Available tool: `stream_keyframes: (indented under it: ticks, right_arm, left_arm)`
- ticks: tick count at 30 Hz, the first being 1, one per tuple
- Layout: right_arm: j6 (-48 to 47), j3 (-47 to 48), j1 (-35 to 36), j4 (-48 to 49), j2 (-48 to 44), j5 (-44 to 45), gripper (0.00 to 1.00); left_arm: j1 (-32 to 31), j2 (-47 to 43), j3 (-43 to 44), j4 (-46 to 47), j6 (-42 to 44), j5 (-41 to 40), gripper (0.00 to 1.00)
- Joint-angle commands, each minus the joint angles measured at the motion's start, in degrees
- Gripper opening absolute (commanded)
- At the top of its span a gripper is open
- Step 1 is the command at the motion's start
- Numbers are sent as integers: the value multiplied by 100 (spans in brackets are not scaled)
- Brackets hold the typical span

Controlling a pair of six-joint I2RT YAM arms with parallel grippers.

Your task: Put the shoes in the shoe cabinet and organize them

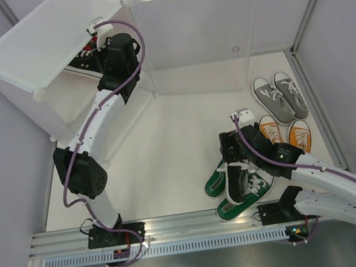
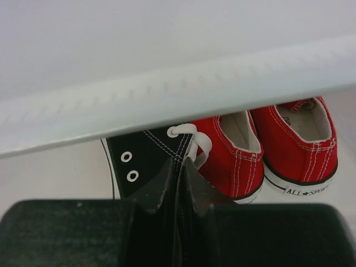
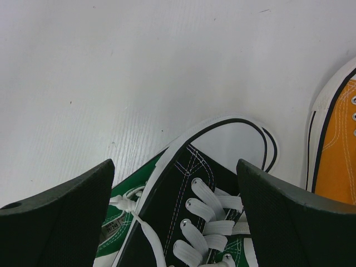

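Shelved: the red pair [image 2: 239, 150] stands inside the shoe cabinet [image 1: 20, 46], heels toward the open door [image 1: 198, 38].
In hand: the left gripper [image 2: 178, 167] has its fingers [image 2: 158, 186] pressed on the edge of one black shoe [image 2: 144, 158], just beside the red pair.
Waiting: the other black shoe [image 3: 172, 200] lies across the green pair [image 1: 215, 183] on the table [image 1: 179, 140]. It sits ungripped between the widely spread fingers [image 3: 61, 217] of the right gripper [image 3: 175, 167].
Left out: the orange pair [image 1: 284, 133] and the grey pair [image 1: 280, 96] sit well apart from the cabinet.
Progress: apparently early, with most shoes not yet shelved.
Writing: the red heel patch [image 2: 305, 191] seems to read "ALL SPORT" with a star; the green tongue tag is illegible.
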Motion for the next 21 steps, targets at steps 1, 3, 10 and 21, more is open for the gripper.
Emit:
stream_keyframes:
  ticks: [1, 3, 10, 21]
  right_arm:
    - [-42, 61, -1, 185, -79, 69, 94]
    - [-42, 52, -1, 185, -97, 43, 94]
    - [-33, 34, 8, 194, -123, 17, 94]
    - [-51, 52, -1, 176, -88, -54, 94]
  left_arm:
    - [-172, -113, 77, 580, 332, 109, 2]
    - [-137, -332, -265, 571, 235, 38, 2]
    - [162, -948, -1267, 571, -485, 257, 2]
    - [100, -1422, -1242, -1124, -1900, 390, 78]
